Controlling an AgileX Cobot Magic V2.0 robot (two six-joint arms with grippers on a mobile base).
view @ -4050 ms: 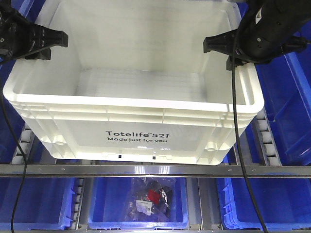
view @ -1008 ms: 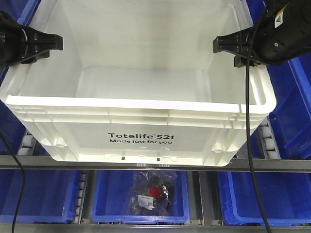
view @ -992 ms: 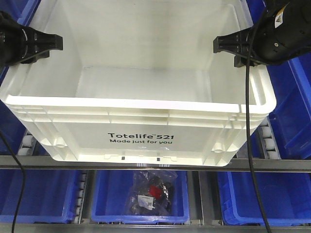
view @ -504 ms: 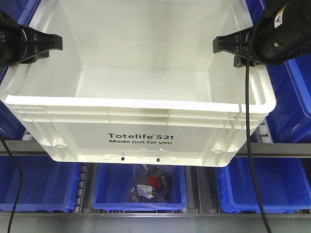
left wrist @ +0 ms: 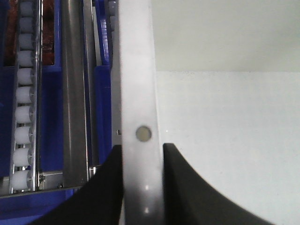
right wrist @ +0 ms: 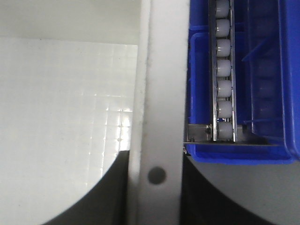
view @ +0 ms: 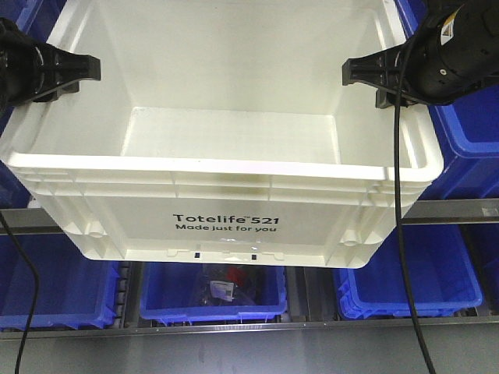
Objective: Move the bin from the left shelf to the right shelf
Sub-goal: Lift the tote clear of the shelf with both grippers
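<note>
The white bin fills the middle of the front view, open top toward the camera, its "Totelife 521" print facing forward and upright. It hangs between the two arms in front of the shelf. A grey metal rail passes behind it, and its lower edge overlaps the row of blue bins below. The left gripper is clamped onto the bin's left side rim and the right gripper onto the right side rim. Each wrist view shows one dark finger inside the wall and one outside, both pressed against the rim — left gripper, right gripper. Beside the rim in the right wrist view runs a roller track over blue plastic. A black cable hangs down across the bin's right front corner. A small packet lies in the middle blue bin, partly hidden.
</note>
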